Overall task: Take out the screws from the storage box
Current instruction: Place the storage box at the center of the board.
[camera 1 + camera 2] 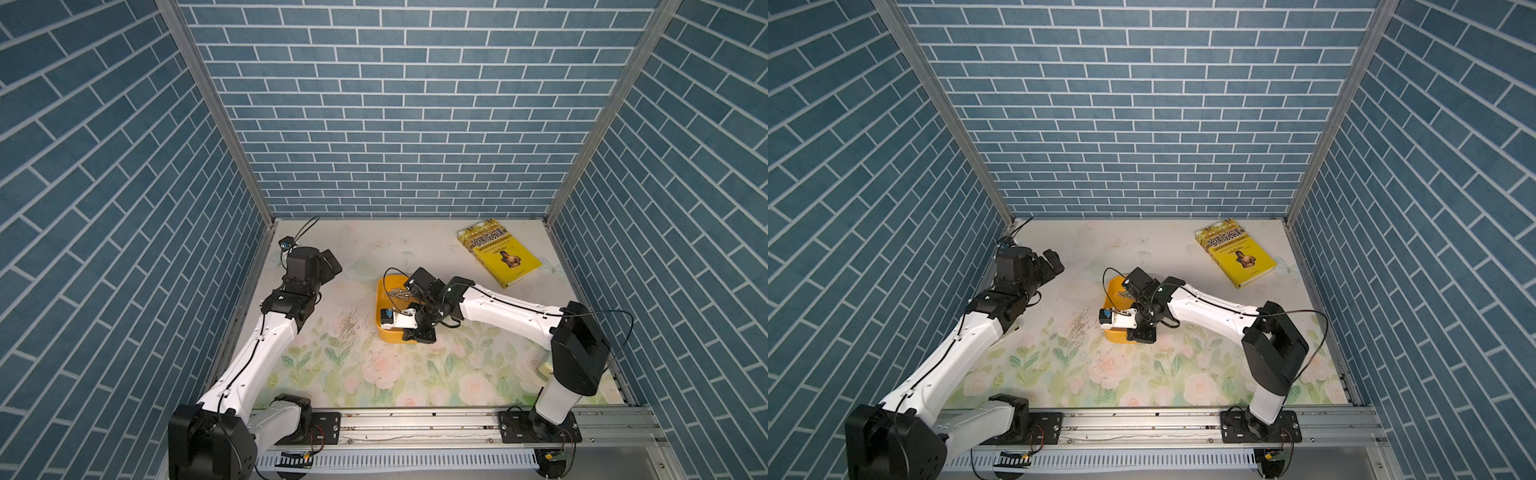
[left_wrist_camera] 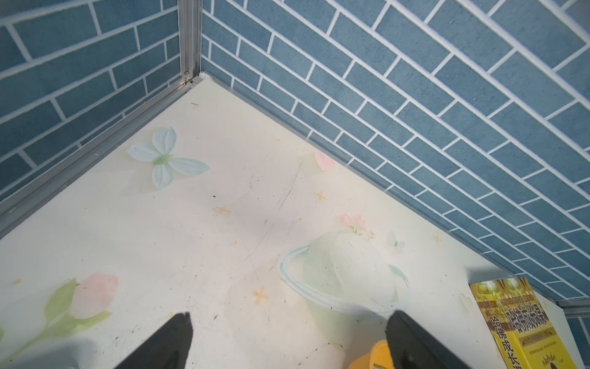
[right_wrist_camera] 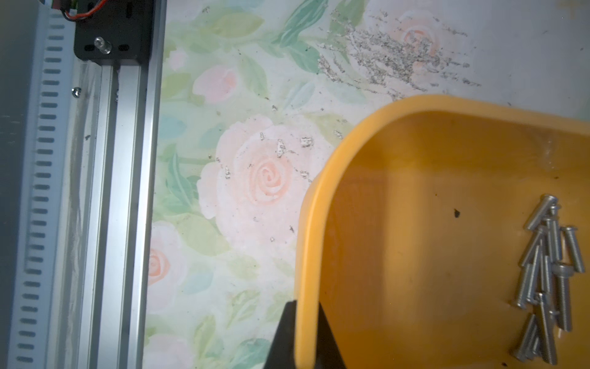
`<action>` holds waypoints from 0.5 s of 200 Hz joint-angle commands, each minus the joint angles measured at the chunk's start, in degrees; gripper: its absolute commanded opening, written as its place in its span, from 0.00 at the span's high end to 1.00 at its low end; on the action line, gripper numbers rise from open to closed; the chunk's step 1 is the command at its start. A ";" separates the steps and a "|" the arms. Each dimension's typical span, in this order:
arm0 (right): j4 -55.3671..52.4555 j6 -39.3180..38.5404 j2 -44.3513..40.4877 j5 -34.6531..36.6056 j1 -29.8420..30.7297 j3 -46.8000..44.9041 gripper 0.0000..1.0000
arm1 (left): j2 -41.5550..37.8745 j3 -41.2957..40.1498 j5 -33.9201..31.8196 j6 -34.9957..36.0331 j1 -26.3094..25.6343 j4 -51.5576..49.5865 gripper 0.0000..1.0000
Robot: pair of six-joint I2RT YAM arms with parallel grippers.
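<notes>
Right wrist view: floral table (image 3: 255, 179) bears the storage box (image 3: 415, 255), rim pinched tight by right gripper (image 3: 306, 319), likely for shifting it. Left gripper (image 2: 289, 322) gapes empty, well aside. Screws (image 3: 546, 281) lie bunched inside, away from the grip.

The storage box (image 1: 390, 335), a shallow orange-yellow plastic tray with rounded corners and a low rim, sits near the middle of the flowered counter in both top views (image 1: 1115, 335). The rim of its near short side is pinched between the black fingers (image 3: 283, 338) of the right gripper (image 3: 307, 322). The screws (image 3: 542, 281), slim, silvery-grey and small-headed, lie in a loose overlapping heap on the box floor towards its far end (image 1: 397, 294). The rest of the floor is bare.
</notes>
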 commanded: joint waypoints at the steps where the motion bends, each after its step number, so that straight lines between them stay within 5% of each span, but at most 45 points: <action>1: 5.68 7.39 -3.36 4.33 2.99 -4.45 1.00 | -1.77 0.94 -0.86 0.20 -0.12 -0.66 0.00; 100: 13.42 19.47 -3.76 8.65 14.06 -15.73 1.00 | -0.34 1.03 -1.17 0.57 -0.14 -0.88 0.00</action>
